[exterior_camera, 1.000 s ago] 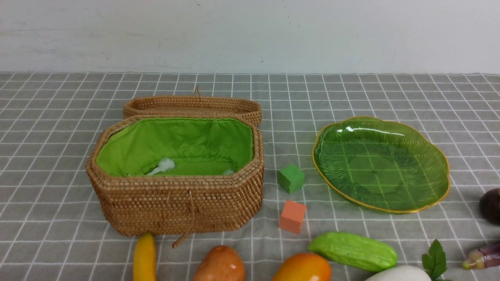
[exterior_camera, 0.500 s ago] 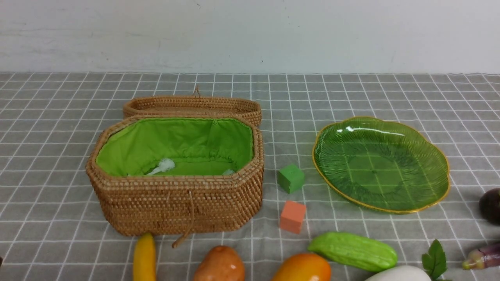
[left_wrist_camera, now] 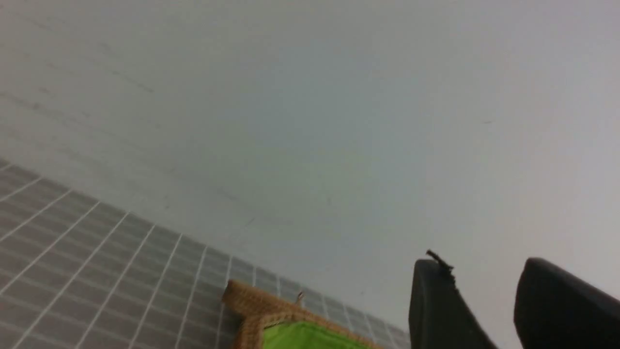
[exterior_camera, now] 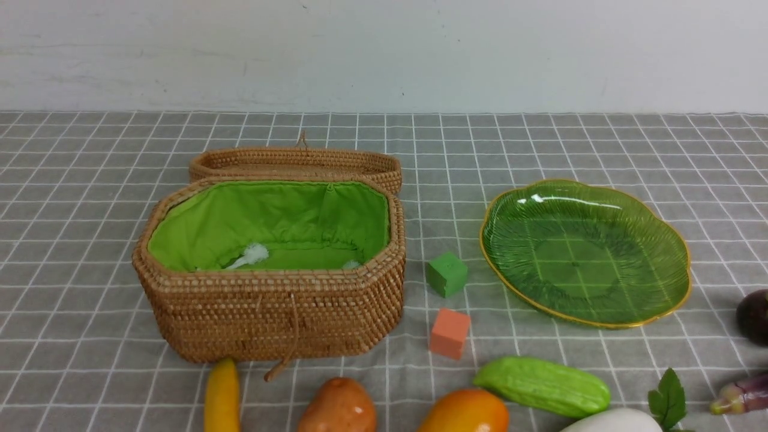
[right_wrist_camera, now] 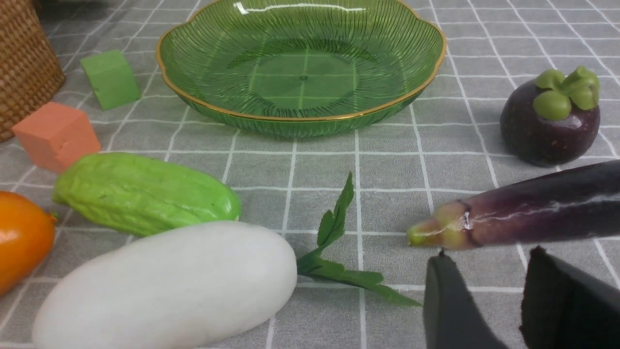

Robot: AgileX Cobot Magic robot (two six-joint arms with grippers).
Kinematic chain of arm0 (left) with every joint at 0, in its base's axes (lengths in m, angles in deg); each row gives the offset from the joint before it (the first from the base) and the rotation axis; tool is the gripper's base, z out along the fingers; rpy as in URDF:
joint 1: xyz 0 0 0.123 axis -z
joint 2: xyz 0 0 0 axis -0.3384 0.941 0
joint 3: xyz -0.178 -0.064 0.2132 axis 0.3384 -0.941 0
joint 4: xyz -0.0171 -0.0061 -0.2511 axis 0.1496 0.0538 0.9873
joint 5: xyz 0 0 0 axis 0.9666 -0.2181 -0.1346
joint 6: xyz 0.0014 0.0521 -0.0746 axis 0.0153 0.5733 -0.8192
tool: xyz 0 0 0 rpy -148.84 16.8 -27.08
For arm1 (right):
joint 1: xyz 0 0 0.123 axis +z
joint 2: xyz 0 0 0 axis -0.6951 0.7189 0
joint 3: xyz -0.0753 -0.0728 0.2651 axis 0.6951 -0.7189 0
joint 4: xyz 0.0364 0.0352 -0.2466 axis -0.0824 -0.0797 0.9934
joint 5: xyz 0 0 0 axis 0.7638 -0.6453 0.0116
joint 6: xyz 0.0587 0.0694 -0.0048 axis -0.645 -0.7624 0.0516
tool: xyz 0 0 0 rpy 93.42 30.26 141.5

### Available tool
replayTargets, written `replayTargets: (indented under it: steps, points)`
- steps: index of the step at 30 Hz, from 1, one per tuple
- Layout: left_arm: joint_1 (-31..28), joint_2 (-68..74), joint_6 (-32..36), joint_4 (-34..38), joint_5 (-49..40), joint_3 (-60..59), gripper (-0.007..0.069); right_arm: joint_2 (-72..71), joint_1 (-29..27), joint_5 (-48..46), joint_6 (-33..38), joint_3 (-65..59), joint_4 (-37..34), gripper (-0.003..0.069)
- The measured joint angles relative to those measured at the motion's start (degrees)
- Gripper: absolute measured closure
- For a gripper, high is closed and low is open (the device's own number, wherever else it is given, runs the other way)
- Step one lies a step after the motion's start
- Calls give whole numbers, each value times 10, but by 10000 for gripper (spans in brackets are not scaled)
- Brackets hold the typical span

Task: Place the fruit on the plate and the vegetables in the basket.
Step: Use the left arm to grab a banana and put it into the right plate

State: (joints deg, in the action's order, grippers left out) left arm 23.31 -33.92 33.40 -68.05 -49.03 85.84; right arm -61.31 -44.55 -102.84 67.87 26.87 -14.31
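Right hand (right_wrist_camera: pixel 489 257) empty, fingers parted, nearer than plate (exterior_camera: pixel 585 252), just short of eggplant (right_wrist_camera: pixel 533 208) stem end. Left hand (left_wrist_camera: pixel 482 266) empty, fingers parted; place relative to plate unclear. On surface (exterior_camera: pixel 72 360) nearer than plate: banana (exterior_camera: pixel 221 393), potato (exterior_camera: pixel 338 408), mango (exterior_camera: pixel 465 411), white oblong (exterior_camera: pixel 612 420), gourd (exterior_camera: pixel 543 385). Round purple fruit (exterior_camera: pixel 755 315) right of plate. Open basket (exterior_camera: pixel 270 318) left of plate.

Open from above: basket (exterior_camera: pixel 270 312) at 9 o'clock, lid (exterior_camera: pixel 294 162) folded back at its 12 o'clock; plate (exterior_camera: pixel 600 321) at 3 o'clock.
Obstructing the lane between: green cube (exterior_camera: pixel 447 274), orange cube (exterior_camera: pixel 449 333).
Crowding the 6 o'clock edge: banana (exterior_camera: pixel 222 396), potato (exterior_camera: pixel 337 408), mango (exterior_camera: pixel 465 413), gourd (exterior_camera: pixel 543 386), white oblong (exterior_camera: pixel 615 422).
Flanking plate at 4 o'clock: round purple fruit (exterior_camera: pixel 755 315), eggplant (exterior_camera: pixel 744 393).
Passable: cloth (exterior_camera: pixel 540 144) at 12 o'clock.
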Motion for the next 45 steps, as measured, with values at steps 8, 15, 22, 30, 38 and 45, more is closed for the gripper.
replayTargets:
  steps: [8, 15, 22, 30, 38, 45]
  points:
    - [0, 169, -1, -42, -206, 129, 386, 0, 0, 0, 0, 0, 0, 418]
    - [0, 264, -4, -97, -226, 131, 386, 0, 0, 0, 0, 0, 0, 418]
    - [0, 322, -4, -9, -296, 131, 386, 0, 0, 0, 0, 0, 0, 418]
    - [0, 338, 136, 120, -345, 131, 386, 0, 0, 0, 0, 0, 0, 418]
    - [86, 390, 306, 210, -377, 131, 370, 0, 0, 0, 0, 0, 0, 418]
    - [158, 512, 243, 216, -374, 132, 251, 0, 0, 0, 0, 0, 0, 418]
